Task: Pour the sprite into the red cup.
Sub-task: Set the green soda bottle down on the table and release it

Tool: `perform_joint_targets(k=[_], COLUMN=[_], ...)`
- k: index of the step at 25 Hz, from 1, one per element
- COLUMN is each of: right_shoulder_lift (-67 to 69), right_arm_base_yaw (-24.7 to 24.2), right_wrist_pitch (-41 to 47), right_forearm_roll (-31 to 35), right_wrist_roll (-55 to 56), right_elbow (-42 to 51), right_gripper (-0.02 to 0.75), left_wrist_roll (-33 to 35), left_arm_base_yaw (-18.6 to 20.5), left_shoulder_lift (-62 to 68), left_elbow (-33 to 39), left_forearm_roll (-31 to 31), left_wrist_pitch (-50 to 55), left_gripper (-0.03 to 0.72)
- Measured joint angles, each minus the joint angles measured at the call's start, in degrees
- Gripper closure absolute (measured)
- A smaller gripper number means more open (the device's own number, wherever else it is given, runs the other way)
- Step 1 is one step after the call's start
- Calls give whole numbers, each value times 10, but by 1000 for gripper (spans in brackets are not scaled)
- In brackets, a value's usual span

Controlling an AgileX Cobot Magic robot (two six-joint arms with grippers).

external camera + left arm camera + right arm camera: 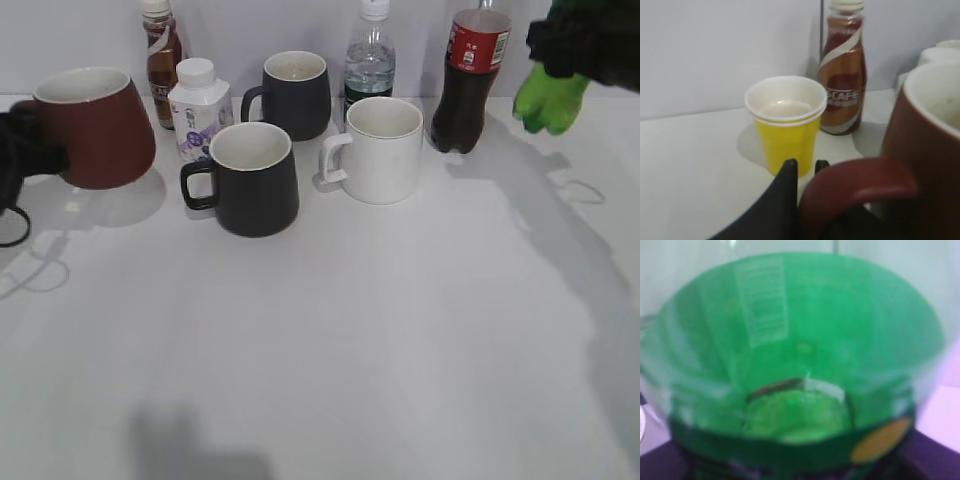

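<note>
The red cup [95,125] is at the far left of the table and looks slightly tilted. My left gripper [28,150] is shut on its handle. In the left wrist view the black fingers [805,167] clamp the red handle [860,182], with the cup body [927,160] at the right. The sprite [550,98] hangs in the air at the top right, its lumpy green base showing. My right gripper [585,42] is shut on it. The green bottle [800,340] fills the right wrist view and hides the fingers.
Two black mugs [252,180] [295,93], a white mug [380,150], a cola bottle [470,80], a clear water bottle [370,60], a small white bottle [198,105] and a brown coffee bottle [162,55] stand at the back. A yellow paper cup [786,125] stands beside the red cup.
</note>
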Motion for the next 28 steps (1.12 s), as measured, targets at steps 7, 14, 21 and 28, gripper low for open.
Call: perform_joint_targets(k=[7,14,21,28], right_shoulder_lift=[67,90,90,90], right_arm_base_yaw=[-1,-1,-1,0], right_wrist_pitch=[-69,-105,-108,-110], right_forearm_roll=[-33,-53,-81,-122], right_wrist_roll=[-2,-3,-3,-2], right_elbow=[1,1,1,2], right_gripper=[301,301,301,307], left_wrist_roll=[70,85,108,108], left_arm_base_yaw=[0,0,0,-1], left_shoulder_lift=[98,178,227,231], left_elbow=[-2,-28,-63,-66], left_forearm_roll=[-87,-104,-103,-80], left_wrist_pitch=[-120,-164,-194,-198], left_gripper=[614,614,614,615])
